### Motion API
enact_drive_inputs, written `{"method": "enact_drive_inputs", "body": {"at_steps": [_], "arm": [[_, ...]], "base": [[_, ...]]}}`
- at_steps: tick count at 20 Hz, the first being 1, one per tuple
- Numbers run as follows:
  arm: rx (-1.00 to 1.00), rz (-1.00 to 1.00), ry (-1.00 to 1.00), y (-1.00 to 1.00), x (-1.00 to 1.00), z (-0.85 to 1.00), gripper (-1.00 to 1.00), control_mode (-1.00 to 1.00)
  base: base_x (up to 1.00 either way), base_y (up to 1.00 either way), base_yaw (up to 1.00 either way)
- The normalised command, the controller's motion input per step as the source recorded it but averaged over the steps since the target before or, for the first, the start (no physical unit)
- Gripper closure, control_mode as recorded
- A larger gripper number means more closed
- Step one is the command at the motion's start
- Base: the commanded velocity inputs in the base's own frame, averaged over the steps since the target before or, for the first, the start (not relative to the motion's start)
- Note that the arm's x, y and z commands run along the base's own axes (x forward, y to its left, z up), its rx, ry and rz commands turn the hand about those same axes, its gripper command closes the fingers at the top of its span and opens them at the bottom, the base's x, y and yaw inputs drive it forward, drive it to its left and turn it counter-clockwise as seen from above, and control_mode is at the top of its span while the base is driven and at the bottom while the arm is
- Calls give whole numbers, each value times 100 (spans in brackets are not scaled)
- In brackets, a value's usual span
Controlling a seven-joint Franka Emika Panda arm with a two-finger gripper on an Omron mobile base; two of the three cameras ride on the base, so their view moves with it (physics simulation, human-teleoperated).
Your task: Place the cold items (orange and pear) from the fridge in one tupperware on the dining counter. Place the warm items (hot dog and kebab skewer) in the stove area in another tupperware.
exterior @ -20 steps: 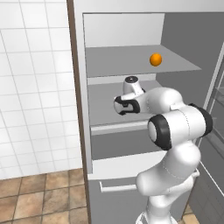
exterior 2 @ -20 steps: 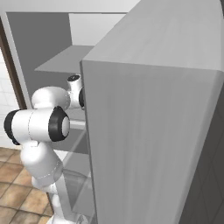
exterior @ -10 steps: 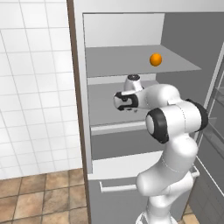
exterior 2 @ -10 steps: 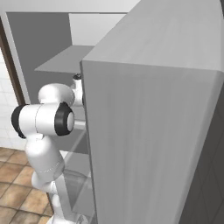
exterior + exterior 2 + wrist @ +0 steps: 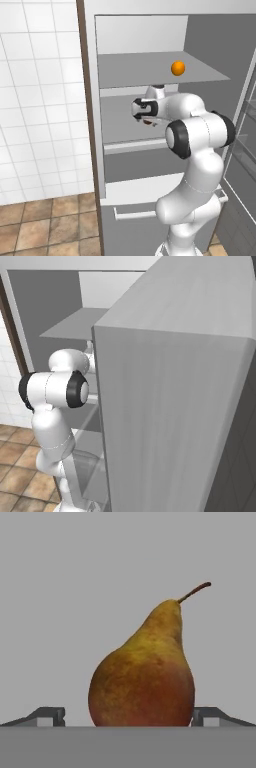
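The pear (image 5: 142, 677) stands upright on the fridge's (image 5: 150, 50) middle shelf, one shelf below the orange (image 5: 178, 68). The gripper (image 5: 127, 717) flanks it, spread wide, holding nothing. Firm, smooth, probably bruisable; grip the broad belly.

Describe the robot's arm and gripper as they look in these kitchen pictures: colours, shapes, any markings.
The arm is built of smooth, rounded white segments with dark bands at the joints. The gripper is white with black parts; its small dark finger tips have light grey inner faces. No cables or markings are visible.
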Motion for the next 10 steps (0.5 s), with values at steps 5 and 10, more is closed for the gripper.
{"method": "enact_drive_inputs", "body": {"at_steps": [5, 10], "arm": [[3, 0, 0, -10, 4, -20, -100, -100], [0, -2, 0, -20, 0, -19, -100, -100]], "base": [[0, 0, 0], [0, 0, 0]]}}
